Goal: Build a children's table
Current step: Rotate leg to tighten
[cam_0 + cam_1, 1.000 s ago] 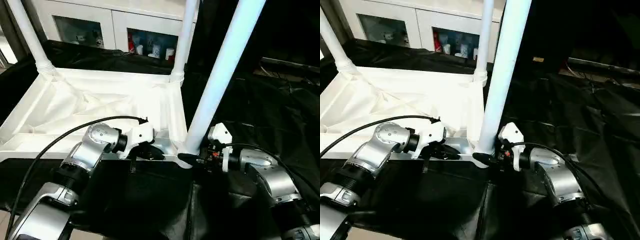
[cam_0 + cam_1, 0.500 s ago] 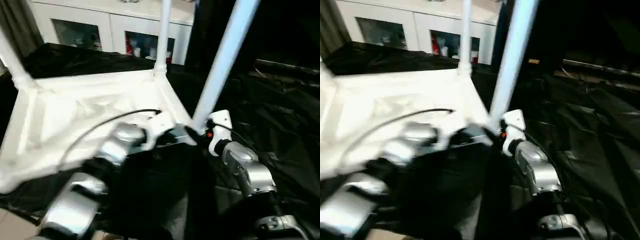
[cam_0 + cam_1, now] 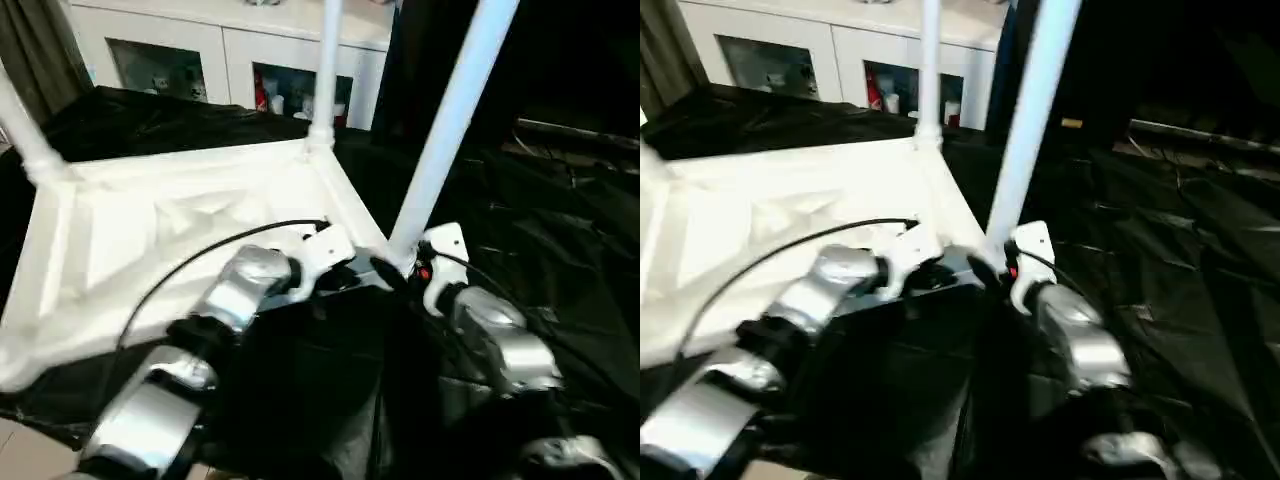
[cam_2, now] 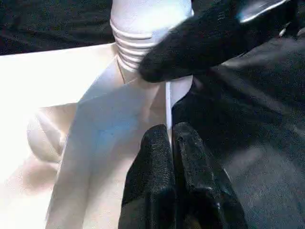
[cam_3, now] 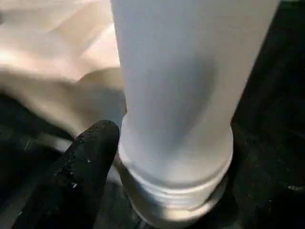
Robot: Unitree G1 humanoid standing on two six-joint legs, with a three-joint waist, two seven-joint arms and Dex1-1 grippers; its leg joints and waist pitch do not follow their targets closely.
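Children's table lies upside down on black-draped bench, legs standing up. We see left gripper fingers pressed together at near rim; right gripper fingers spread around near corner leg.

Head pair: high, looking forward and down; both share the upturned table top
Left wrist: close along shut black fingers toward the corner leg
Right wrist: very close on that leg's collar
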